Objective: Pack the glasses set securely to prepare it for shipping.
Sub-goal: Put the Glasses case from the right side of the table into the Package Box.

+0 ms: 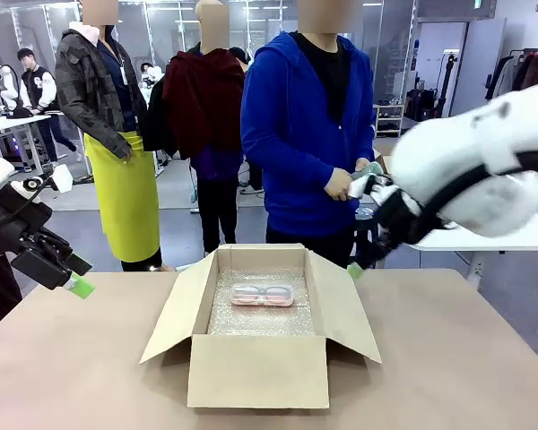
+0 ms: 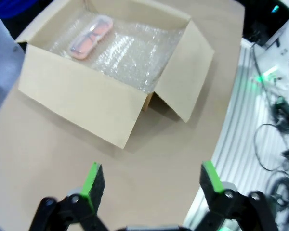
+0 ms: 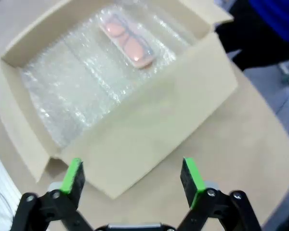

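The cardboard box sits nearest me on the table. All of its flaps are folded outward and the top is open. A sheet of bubble wrap lines the floor of the box. The pink case lies flat on the wrap toward the far wall, and its clear lid shows the spectacles inside.

The left gripper hangs above bare table to the left of the box. Its fingers are spread as wide as they go and have nothing between them. The right gripper is raised beside the box's right flap, toward the far edge of the table, with its fingers equally wide and also empty. Neither gripper touches the box or the case.

Across the table, the person's hands are at waist height and hold a small pale green item. I take this to be the mint green case, though it is too small in the picture to confirm.

My assessment is that the task is about half done. The box is lined and one case is placed. The second case has yet to go in beside the first. After that, padding over the top and closing the flaps appear to remain.
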`<state>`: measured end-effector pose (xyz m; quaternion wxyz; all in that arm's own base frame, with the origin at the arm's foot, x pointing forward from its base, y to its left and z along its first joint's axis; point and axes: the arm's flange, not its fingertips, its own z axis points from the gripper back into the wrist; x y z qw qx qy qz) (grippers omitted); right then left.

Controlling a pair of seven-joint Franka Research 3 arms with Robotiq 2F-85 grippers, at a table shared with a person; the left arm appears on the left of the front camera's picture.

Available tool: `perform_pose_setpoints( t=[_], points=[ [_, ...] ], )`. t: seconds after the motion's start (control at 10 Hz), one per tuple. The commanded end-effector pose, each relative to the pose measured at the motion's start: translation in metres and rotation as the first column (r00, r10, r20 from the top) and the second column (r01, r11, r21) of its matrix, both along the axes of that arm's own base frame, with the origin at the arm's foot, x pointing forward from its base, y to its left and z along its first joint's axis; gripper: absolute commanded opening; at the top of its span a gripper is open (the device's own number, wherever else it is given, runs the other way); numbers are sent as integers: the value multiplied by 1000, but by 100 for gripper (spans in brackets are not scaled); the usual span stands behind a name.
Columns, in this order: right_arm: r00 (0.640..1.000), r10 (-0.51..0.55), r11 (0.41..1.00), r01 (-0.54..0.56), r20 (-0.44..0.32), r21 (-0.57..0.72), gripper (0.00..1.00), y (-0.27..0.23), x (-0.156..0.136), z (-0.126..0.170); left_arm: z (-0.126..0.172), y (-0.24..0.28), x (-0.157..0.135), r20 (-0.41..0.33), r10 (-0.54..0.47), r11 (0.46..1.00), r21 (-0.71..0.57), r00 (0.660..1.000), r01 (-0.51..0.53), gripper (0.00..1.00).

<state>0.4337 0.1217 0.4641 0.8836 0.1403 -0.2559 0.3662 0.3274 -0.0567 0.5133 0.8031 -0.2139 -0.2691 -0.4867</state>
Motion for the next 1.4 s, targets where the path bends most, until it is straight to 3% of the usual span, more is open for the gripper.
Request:
perform_pose_setpoints(
  t=[0.0, 0.2, 0.4, 0.6, 0.7, 1.3],
  points=[
    [997, -75, 997, 75, 8, -20, 100, -7, -40, 10, 1, 3, 0, 5, -30, 999, -15, 1000, 30, 100],
    [989, -149, 989, 149, -9, -1, 100, -36, -73, 17, 1, 3, 0, 5, -30, 999, -15, 1000, 30, 100],
    [985, -172, 985, 172, 20, 0, 100, -48, -89, 27, 1, 3, 0, 5, -30, 999, -15, 1000, 30, 100],
    [988, -154, 988, 154, 29, 8, 100, -45, -80, 21, 1, 3, 0, 5, -30, 999, -15, 1000, 30, 100],
    [987, -159, 987, 158, 39, 17, 100, -52, -71, 35, 1, 3, 0, 5, -30, 999, -15, 1000, 30, 100],
    [987, -159, 987, 158, 39, 17, 100, -52, -71, 35, 1, 3, 0, 5, -30, 999, -15, 1000, 30, 100]
  ],
)
